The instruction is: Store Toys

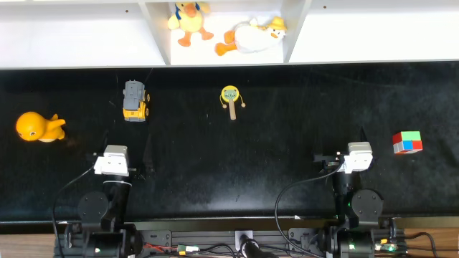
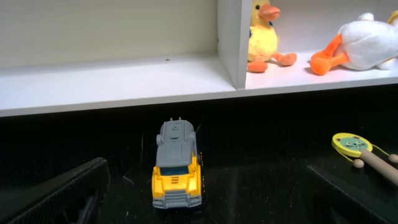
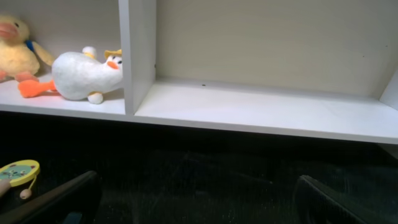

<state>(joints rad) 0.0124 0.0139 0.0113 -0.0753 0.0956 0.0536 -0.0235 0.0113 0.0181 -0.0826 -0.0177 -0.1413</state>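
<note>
i judge two of six stored: yellow plush duck (image 1: 189,20) and white plush duck (image 1: 251,36) sit in the middle bay of the shelf (image 1: 86,36); truck (image 1: 135,100), rattle (image 1: 230,97), orange duck (image 1: 37,127), cube (image 1: 407,142) wait on the worktop (image 1: 287,165); left gripper (image 1: 115,159) and right gripper (image 1: 358,158) apart, empty.

Black desk (image 1: 287,179) with a white shelf (image 1: 72,43) standing along its far edge. 4 toys lie on the desk, well apart, from left to right: an orange duck toy (image 1: 39,127) near the left edge; a yellow-and-grey toy truck (image 1: 135,100), its nose toward the near side; a green-faced rattle drum (image 1: 231,98), its handle pointing near; a red, green and blue cube (image 1: 407,142) near the right edge. The shelf's middle compartment holds 2 toys: a yellow plush duck (image 1: 188,20), upright, and to its right a white plush duck (image 1: 251,36) on its side, orange feet toward the yellow one.
</note>
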